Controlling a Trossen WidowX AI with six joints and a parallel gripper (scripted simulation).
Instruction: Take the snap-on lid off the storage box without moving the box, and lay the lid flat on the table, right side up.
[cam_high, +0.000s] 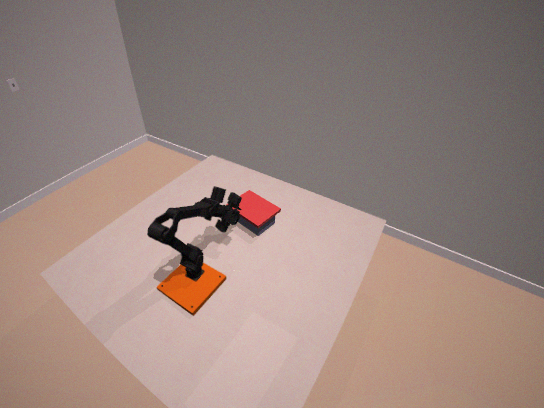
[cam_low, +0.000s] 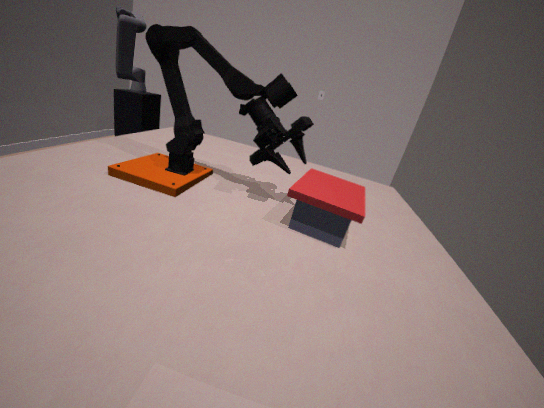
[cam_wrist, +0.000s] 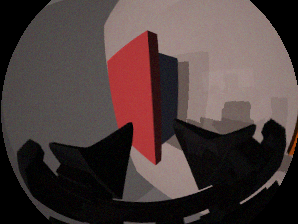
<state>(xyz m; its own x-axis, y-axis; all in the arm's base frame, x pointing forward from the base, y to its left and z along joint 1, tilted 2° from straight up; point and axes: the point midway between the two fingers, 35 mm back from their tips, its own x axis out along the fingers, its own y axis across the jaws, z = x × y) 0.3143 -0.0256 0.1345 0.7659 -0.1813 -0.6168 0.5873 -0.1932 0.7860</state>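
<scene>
The red lid (cam_high: 257, 207) (cam_low: 330, 192) (cam_wrist: 131, 95) sits level on top of the dark blue-grey storage box (cam_high: 258, 228) (cam_low: 320, 222) (cam_wrist: 168, 95) and overhangs its sides. The box stands on the table (cam_high: 300, 260) (cam_low: 225, 300). My gripper (cam_high: 237, 215) (cam_low: 297, 167) (cam_wrist: 153, 124) is partly open with nothing between its fingers. It points down at a slant, just above and beside the lid's edge on the arm's side. In the wrist view the lid's near edge runs between the two fingertips, beyond them. No contact shows.
The arm stands on an orange base plate (cam_high: 192, 295) (cam_low: 145, 175) on the same table. The box is nearer the table's back edge in the top view. A grey arm (cam_low: 127, 50) on a black pedestal (cam_low: 135, 112) stands far behind in the exterior view.
</scene>
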